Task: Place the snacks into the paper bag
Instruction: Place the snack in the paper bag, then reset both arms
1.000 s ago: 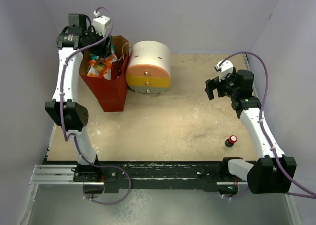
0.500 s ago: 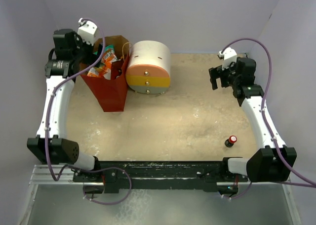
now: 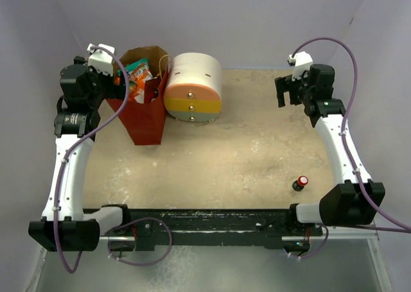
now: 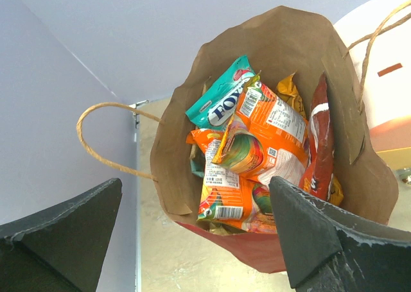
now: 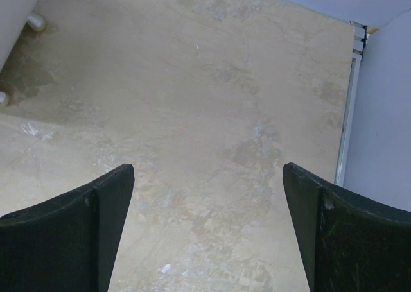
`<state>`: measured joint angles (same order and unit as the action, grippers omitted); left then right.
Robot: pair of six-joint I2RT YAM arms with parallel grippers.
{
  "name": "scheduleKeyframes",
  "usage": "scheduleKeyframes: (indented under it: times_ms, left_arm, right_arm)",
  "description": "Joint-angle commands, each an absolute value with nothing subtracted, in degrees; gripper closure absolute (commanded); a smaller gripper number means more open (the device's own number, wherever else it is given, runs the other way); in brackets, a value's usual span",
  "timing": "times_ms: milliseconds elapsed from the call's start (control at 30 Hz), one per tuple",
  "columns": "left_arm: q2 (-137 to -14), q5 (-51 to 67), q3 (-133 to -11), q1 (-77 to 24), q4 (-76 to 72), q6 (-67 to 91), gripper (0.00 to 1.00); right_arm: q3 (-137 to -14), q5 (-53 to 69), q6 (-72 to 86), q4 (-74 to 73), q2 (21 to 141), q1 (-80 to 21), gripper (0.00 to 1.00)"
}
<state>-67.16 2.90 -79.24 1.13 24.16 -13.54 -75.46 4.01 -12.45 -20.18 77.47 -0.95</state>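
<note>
The brown and red paper bag point(image 3: 146, 115) stands upright at the far left, next to the drawer unit. Several snacks point(image 3: 136, 74) fill it: orange packets point(image 4: 263, 131), a teal packet point(image 4: 221, 99) and a red Doritos bag point(image 4: 319, 144) against the bag's inner wall point(image 4: 176, 151). My left gripper point(image 3: 110, 81) is open and empty, just left of and above the bag's mouth; in the left wrist view its fingers frame the bag from above point(image 4: 194, 183). My right gripper point(image 3: 286, 92) is open and empty, hanging over bare table at the far right point(image 5: 207, 167).
The round cream-orange-yellow drawer unit point(image 3: 192, 86) touches the bag's right side and shows in the left wrist view point(image 4: 385, 80). A small dark bottle with a red cap point(image 3: 300, 182) stands at the near right. Lilac walls close in the left, back and right.
My left gripper has drawn out of the bag's mouth and back to the left, empty. My right gripper has moved farther back and up towards the far right corner.
</note>
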Motion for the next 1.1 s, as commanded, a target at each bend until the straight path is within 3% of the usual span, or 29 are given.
scheduleKeyframes:
  times_ms: [0,500,767,1067]
  left_arm:
    - [-63.0,2.61,-76.78,1.49,21.24,-9.1,0.01]
    - [-50.08,-4.73,-63.08,1.52,18.46,-5.82,0.01]
    - [-42.64,5.99,-54.89,1.52,16.7,-1.57,0.01]
    - [-37.56,6.46,-53.96,1.51,18.55,-3.35,0.01]
  right_arm:
    - [-79.41,2.99,-11.12,-20.3,77.67,-0.76,0.0]
    - [-76.64,1.92,-10.36,-20.56,71.62,-0.76,0.0]
    - [-68.74,4.38,-5.94,-15.53,61.25,-0.73,0.0]
    - [-55.76,8.5,-8.79,-5.61,50.47,-0.7,0.0]
